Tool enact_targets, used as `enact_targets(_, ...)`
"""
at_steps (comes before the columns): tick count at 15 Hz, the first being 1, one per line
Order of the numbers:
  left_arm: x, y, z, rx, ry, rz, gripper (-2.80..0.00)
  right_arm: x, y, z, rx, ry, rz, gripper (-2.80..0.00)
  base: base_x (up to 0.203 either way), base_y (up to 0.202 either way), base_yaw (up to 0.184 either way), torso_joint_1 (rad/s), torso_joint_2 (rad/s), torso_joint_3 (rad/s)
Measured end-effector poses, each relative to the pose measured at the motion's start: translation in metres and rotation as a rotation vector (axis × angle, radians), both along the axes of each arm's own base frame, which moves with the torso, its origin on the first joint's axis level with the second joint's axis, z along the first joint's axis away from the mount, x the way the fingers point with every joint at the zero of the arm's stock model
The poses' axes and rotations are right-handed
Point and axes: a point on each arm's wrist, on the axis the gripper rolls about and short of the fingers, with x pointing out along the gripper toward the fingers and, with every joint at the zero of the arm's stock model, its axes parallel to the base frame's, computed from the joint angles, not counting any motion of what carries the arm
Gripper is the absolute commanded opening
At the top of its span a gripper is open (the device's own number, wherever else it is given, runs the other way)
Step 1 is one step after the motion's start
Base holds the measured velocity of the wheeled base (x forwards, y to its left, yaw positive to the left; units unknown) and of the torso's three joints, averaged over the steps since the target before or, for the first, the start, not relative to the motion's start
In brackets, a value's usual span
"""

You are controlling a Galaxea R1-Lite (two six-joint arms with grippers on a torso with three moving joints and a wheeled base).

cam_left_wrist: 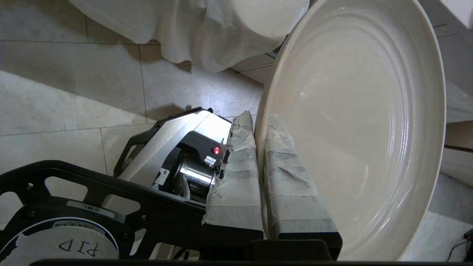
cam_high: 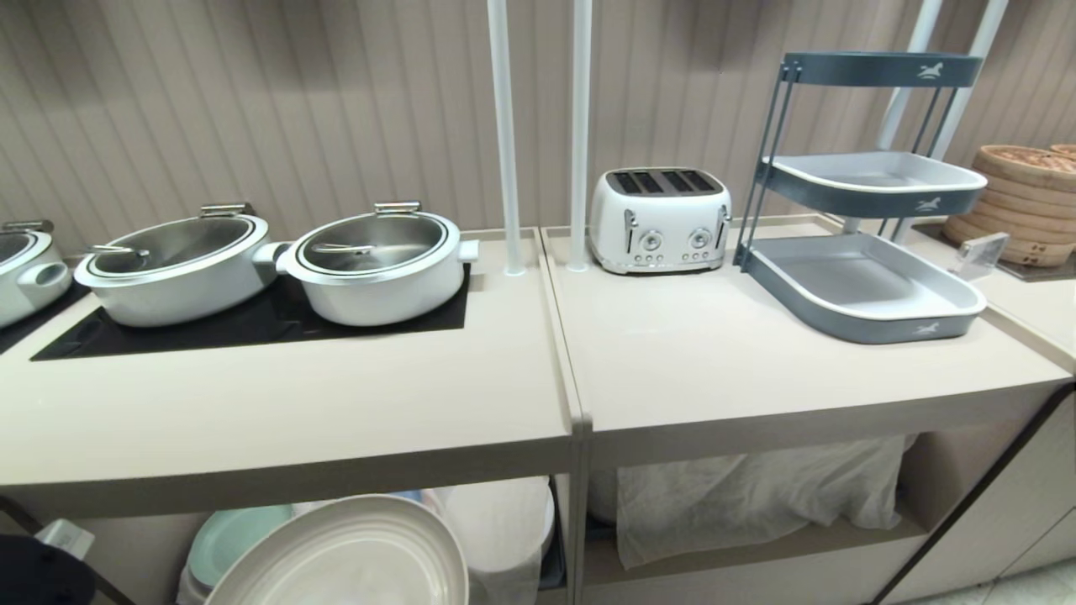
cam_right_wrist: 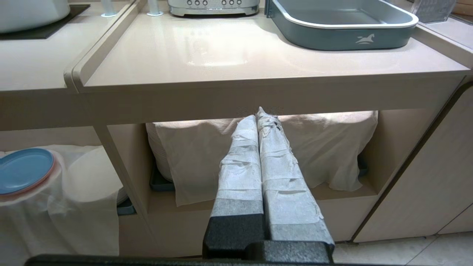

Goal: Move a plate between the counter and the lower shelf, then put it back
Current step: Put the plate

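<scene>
Left tool (cam_left_wrist: 258,129) clamped on rim of cream plate (cam_high: 345,555), held tilted below front edge of surface (cam_high: 286,420), before lower shelf (cam_high: 521,538). Right tool (cam_right_wrist: 260,114) closed, empty, facing cloth-draped stack (cam_right_wrist: 325,147).

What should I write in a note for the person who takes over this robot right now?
Left gripper: jaws shut on the rim of the cream plate, held in the air below the counter edge, in front of the lower shelf.
Right gripper: jaws shut, empty, idle before the neighbouring cloth-covered bay.
Done: plate is gripped and off any surface.
Left: set it down at its place, then release. Whether the shelf visit is already made cannot be told.
</scene>
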Motion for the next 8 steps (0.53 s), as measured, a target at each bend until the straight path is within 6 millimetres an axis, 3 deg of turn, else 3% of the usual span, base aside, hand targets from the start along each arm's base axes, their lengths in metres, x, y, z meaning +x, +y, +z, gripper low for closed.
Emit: enact_targets(8, 0.0, 0.0, 0.0001, 0.0, -0.001, 0.001, -2.8, 0.0, 0.0, 0.0, 0.002, 0.0, 0.0, -2.8, 0.0, 0.0, 0.0, 0.11, -0.23, -0.113)
